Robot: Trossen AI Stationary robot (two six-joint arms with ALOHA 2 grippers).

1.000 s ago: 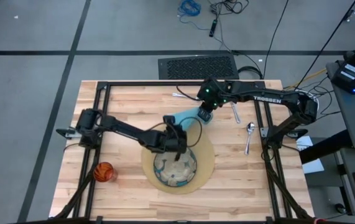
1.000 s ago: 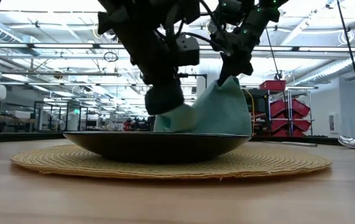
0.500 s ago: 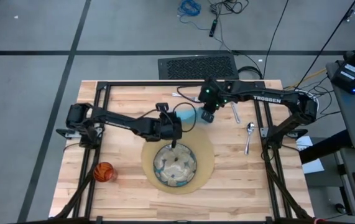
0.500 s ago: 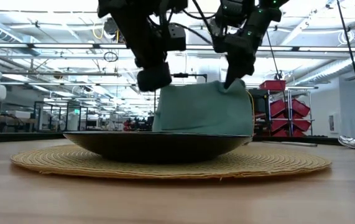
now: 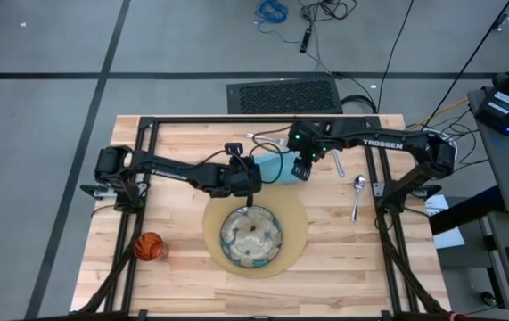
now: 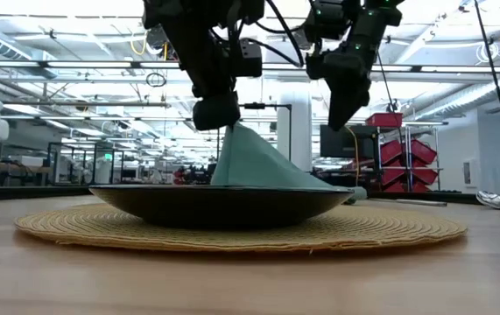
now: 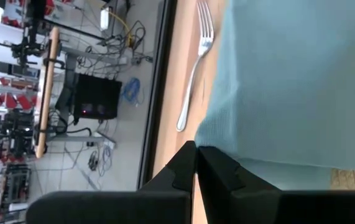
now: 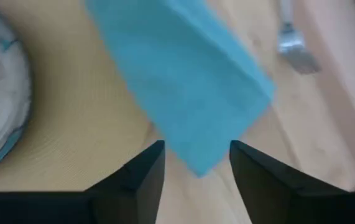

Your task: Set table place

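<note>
The light-blue napkin (image 5: 274, 167) lies just beyond the round tan mat (image 5: 294, 234), which carries the patterned plate (image 5: 250, 237). My left gripper (image 5: 247, 185) is shut on the napkin's near-left end, beyond the plate's far rim. Over the napkin's right end my right gripper (image 8: 196, 171) stands open with nothing between its fingers. In the low view the napkin (image 6: 258, 162) slopes down like a tent from my left gripper (image 6: 217, 114). The fork (image 5: 258, 136), knife (image 5: 336, 160) and spoon (image 5: 357, 192) lie on the table's far right part. The orange cup (image 5: 149, 246) stands near left. My left gripper pinches the napkin's corner (image 7: 209, 135) between its two shut fingers, coming at it slanting down from the table's left. That corner (image 6: 232, 129) is lifted. The cloth hangs slack from it and runs down behind the plate, where its lower part is hidden.
A black metal frame (image 5: 147, 152) runs along the tabletop's edges, and both arm bases stand on it. Bare wood shows left of the mat and along the near edge.
My right gripper has opened and let go of the napkin's raised right corner, which has dropped, so the cloth now slopes down from my left gripper alone. My left gripper has risen and gone from over the plate toward the far edge, still shut on the napkin.
</note>
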